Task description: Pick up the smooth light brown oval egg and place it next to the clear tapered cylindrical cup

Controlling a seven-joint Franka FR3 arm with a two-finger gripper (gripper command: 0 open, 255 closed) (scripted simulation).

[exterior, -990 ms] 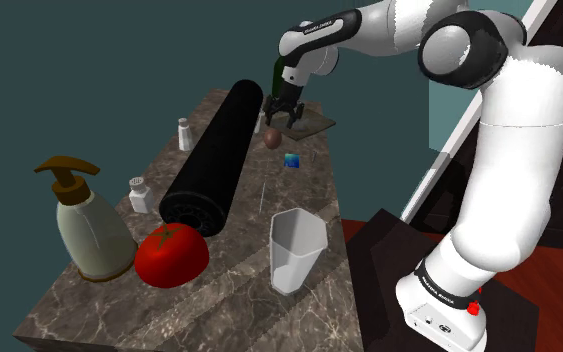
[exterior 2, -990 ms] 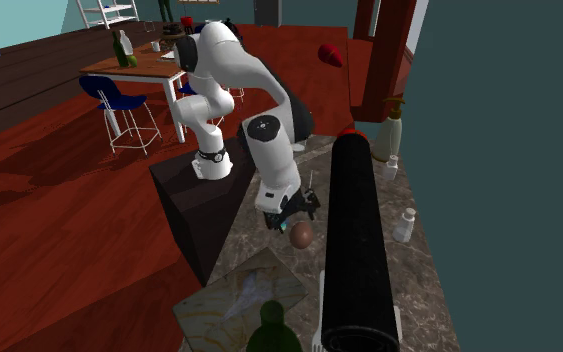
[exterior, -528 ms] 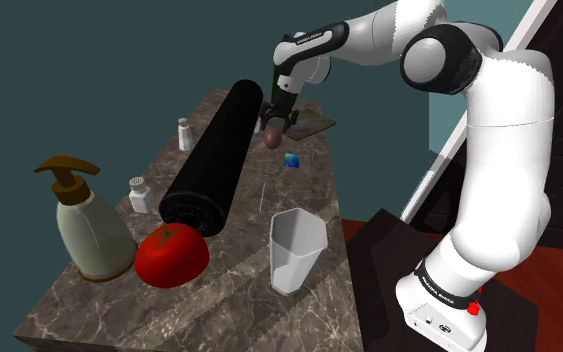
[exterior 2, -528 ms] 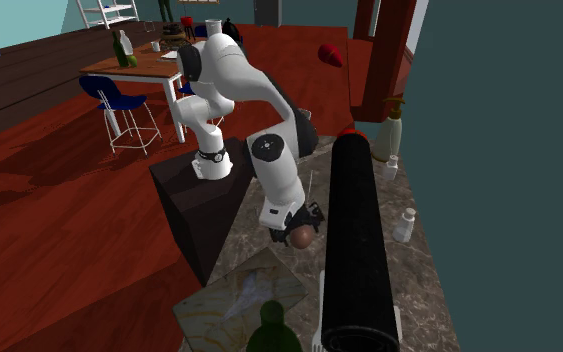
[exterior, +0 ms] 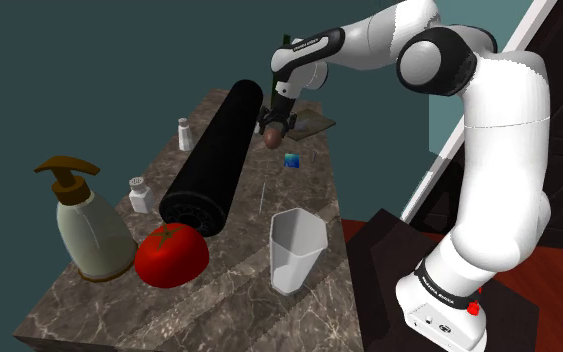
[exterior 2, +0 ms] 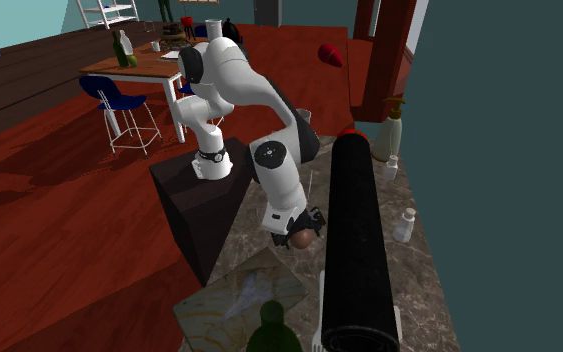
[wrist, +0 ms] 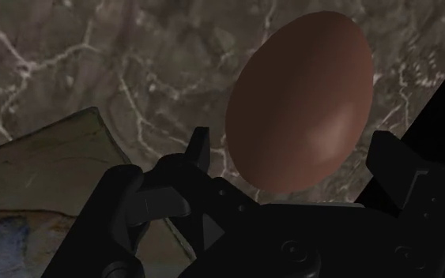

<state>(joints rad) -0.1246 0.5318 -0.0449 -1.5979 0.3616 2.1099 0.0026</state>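
The gripper [wrist: 296, 148] stands spread astride the brown egg [wrist: 299, 103], slim gaps either side; a black cylinder [exterior: 214, 160] lies close alongside; bare marble counter [exterior: 231, 300] runs to the cup [exterior: 295, 250] near the stand-side edge.

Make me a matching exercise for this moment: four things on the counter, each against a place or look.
Things:
1. egg
2. cup
3. tomato
4. pump bottle

Descriptions:
a. red, at one end of the black cylinder
b. brown pump head on top
c. between the open fingers of the gripper
d. pale, upright, open-topped

Pairs: 1-c, 2-d, 3-a, 4-b
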